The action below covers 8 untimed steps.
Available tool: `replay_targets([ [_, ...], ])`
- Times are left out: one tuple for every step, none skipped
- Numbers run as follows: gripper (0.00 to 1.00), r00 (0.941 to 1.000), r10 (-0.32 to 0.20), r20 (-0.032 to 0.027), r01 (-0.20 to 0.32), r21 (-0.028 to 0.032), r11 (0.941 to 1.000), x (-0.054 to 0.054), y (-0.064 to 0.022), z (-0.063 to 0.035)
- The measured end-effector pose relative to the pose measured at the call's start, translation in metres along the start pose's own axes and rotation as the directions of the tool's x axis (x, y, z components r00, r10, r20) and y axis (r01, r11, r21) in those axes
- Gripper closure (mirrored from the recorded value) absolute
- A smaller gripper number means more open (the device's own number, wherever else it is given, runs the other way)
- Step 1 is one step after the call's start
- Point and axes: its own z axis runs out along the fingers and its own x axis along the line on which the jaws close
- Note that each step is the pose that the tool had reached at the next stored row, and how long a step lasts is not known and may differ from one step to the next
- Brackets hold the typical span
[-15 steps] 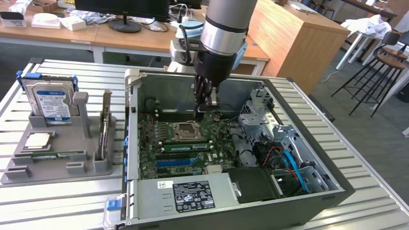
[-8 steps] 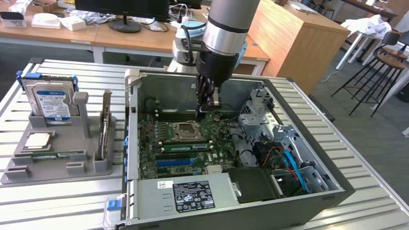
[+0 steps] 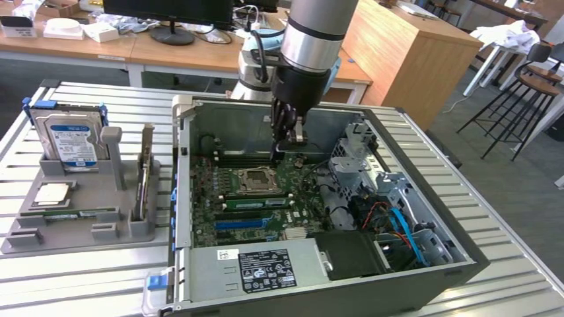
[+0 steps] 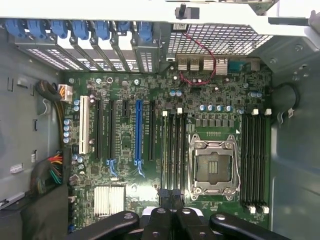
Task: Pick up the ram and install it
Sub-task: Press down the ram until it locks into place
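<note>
My gripper (image 3: pixel 289 146) hangs shut inside the open computer case, high above the motherboard (image 3: pixel 220 191) near the CPU socket (image 3: pixel 255 178). In the wrist view its black fingers (image 4: pixel 159 220) meet over the end of the black memory slots (image 4: pixel 172 150), and no stick shows between them. One slim green stick (image 3: pixel 257 201) stands in a slot beside the socket. Another green stick (image 3: pixel 75 212) lies flat in the grey holder at the exterior view's left. Which of the two is the ram, or whether both are, I cannot tell.
The grey holder (image 3: pixel 53 238) also carries a hard drive (image 3: pixel 70 135) and an upright card (image 3: pixel 142 175). Inside the case are a power supply (image 3: pixel 255 267), a metal drive cage (image 3: pixel 361 152) and blue cables (image 3: pixel 405 228). More memory slots (image 4: pixel 254 160) flank the socket's other side.
</note>
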Motion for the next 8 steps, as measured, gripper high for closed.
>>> replay_targets([
  [0.9, 1.0, 0.0, 0.0001, 0.0, 0.0, 1.0, 0.0, 0.0, -0.001],
  [0.9, 1.0, 0.0, 0.0001, 0.0, 0.0, 1.0, 0.0, 0.0, -0.0015],
  [0.9, 1.0, 0.0, 0.0003, 0.0, 0.0, 1.0, 0.0, 0.0, -0.0015],
  [0.9, 1.0, 0.0, 0.0001, 0.0, -0.0001, 1.0, 0.0, 0.0, -0.0016],
  [0.9, 1.0, 0.0, 0.0001, 0.0, -0.0001, 1.0, 0.0, 0.0, -0.0016],
  [0.9, 1.0, 0.0, 0.0001, 0.0, -0.0001, 1.0, 0.0, 0.0, -0.0016],
  [0.9, 1.0, 0.0, 0.0001, 0.0, -0.0001, 1.0, 0.0, 0.0, -0.0016],
  [0.9, 1.0, 0.0, 0.0001, 0.0, -0.0001, 1.0, 0.0, 0.0, -0.0016],
])
